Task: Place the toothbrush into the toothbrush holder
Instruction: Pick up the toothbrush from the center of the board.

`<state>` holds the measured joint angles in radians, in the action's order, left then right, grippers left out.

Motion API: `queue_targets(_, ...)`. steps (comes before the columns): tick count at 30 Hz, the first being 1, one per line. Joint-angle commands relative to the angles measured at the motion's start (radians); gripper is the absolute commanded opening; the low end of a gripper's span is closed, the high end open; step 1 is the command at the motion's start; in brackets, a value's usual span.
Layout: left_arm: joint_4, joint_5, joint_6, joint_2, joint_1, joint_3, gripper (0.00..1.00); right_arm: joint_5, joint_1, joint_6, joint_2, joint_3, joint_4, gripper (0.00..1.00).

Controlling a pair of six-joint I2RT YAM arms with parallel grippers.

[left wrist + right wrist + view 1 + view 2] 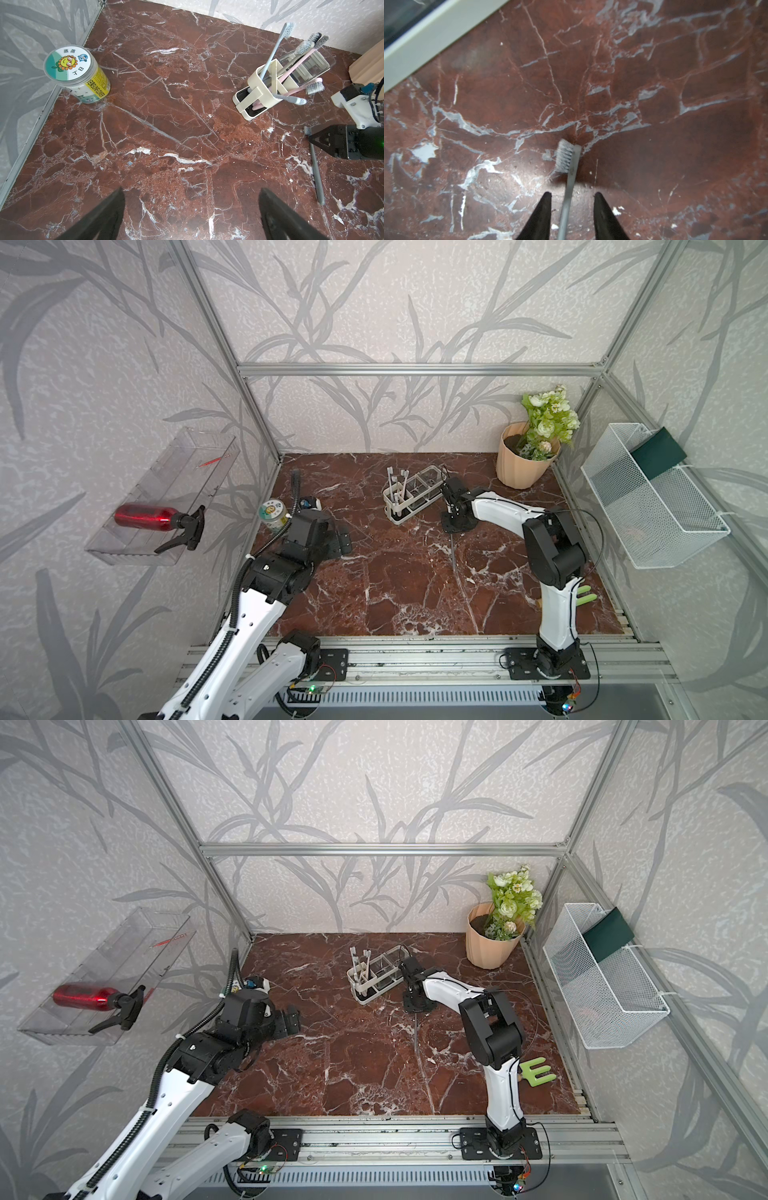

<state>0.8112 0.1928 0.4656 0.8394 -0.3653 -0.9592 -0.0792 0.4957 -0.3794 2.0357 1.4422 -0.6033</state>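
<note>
Straddling the neck of the slim grey toothbrush [569, 182], the right gripper [572, 194] is down at the red-brown marble counter [395, 585]. Its two black fingers are partly open. In the right wrist view one stands on each side of the handle, just behind the bristled head, with a narrow gap of counter showing on both sides. Neither finger touches the brush, and the gripper holds nothing.

The toothbrush lies flat on the counter with its white bristles turned sideways. Its head points toward the back and its handle toward the front edge. It is near the toothbrush holder [400, 519] but apart from it, in front and to the right.

The holder is a small rectangular caddy with a white frame, clear compartments and a white base tray. Several pink and grey-blue toothbrushes [276, 47] already lean in the end compartment nearest the left arm.

The left gripper [192, 190] hangs over bare counter on the left side. Its fingers are spread wide and hold nothing. A round jar with a sunflower lid [68, 62] stands near it by the left wall.

A peach ribbed flower pot [519, 466] sits in the back right corner.
</note>
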Motion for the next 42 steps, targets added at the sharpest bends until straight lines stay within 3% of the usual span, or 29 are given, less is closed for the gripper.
queue_targets(1,0.013,0.022,-0.002,0.000,0.006,0.008,0.99,0.004,-0.011,-0.018,0.029,-0.006,-0.007,0.35)
queue_targets(8,0.011,0.020,-0.004,0.000,0.005,0.008,0.99,0.009,-0.013,-0.020,0.044,-0.006,-0.009,0.27)
queue_targets(42,0.012,0.026,-0.003,0.006,0.005,0.008,0.99,0.099,0.024,-0.043,0.047,0.005,-0.012,0.09)
